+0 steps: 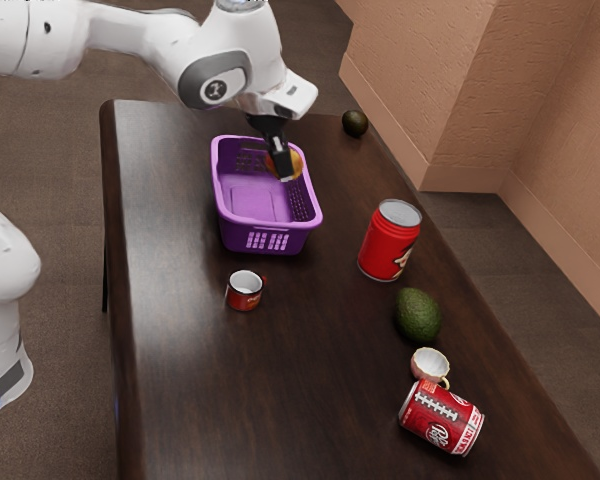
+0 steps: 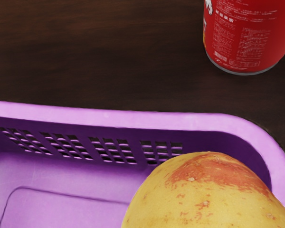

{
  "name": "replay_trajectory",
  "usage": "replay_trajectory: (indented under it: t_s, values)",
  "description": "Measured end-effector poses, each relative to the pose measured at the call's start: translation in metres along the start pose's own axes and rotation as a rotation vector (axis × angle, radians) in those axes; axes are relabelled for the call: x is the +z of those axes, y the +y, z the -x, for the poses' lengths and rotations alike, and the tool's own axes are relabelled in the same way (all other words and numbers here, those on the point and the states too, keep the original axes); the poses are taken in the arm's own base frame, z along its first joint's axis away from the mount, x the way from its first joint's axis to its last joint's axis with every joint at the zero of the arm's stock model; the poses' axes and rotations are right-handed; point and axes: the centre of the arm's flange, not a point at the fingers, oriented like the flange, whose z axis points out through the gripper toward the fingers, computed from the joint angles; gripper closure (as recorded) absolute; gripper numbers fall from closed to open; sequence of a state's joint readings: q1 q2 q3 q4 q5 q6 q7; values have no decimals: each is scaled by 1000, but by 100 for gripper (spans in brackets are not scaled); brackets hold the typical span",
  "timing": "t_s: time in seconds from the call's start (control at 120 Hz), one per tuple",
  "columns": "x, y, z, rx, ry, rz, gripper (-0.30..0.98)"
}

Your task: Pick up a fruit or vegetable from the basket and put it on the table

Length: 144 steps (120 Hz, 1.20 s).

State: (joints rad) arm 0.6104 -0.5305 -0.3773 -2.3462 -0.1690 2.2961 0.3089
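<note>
Item 1, the yellow-and-red fruit (image 2: 206, 197): located at a far corner of the purple basket (image 1: 267, 240), on the exterior view's right side, overlapping the rim as seen from there; whether its underside is off the basket floor cannot be told. The black gripper (image 1: 286, 178) is down at the fruit, overlapping it in the exterior view. Finger opening and grip: not determinable from where I stand; I cannot tell how far apart they are, nor whether both bear on the fruit. Step in hand, in my judgement: securing the fruit, or the first part of its lift. Next move required: confirm a firm hold, raise the fruit fully over the rim, then carry it to bare table (image 1: 310, 390). Nearby: 1 small red mug (image 1: 245, 291) just beyond the basket's near end, and 1 upright red can (image 1: 388, 242) beside it. Farther out: 1 large avocado (image 1: 418, 315), 1 small cup (image 1: 430, 364), 1 can on its side (image 1: 441, 418). Risk noted: a low carry could catch the rim or topple the upright can.
</note>
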Motion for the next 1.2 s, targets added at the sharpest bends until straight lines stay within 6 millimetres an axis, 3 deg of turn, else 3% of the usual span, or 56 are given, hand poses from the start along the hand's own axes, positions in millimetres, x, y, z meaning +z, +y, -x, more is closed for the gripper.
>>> replay_trajectory:
  t_s: [0.042, 0.25, 0.367, 0.525, 0.667, 0.85, 1.042, 1.125, 1.175, 1.2]
  values:
    - [-6, 20, -2, 19, -1, 9, 80]
    - [-39, 162, -30, 167, 34, 47, 80]
    - [-42, 196, -30, 151, 27, 72, 80]
    - [-39, 225, -24, 115, 6, 94, 76]
    - [-38, 233, -21, 75, -9, 123, 58]
    - [-37, 235, -20, 53, -17, 171, 19]
    - [-35, 228, -24, 12, -13, 190, 5]
    - [-59, 218, -42, -176, 29, 217, 3]
    - [-94, 205, -64, -317, 39, 225, 2]
    - [-123, 196, -81, -382, 36, 246, 2]
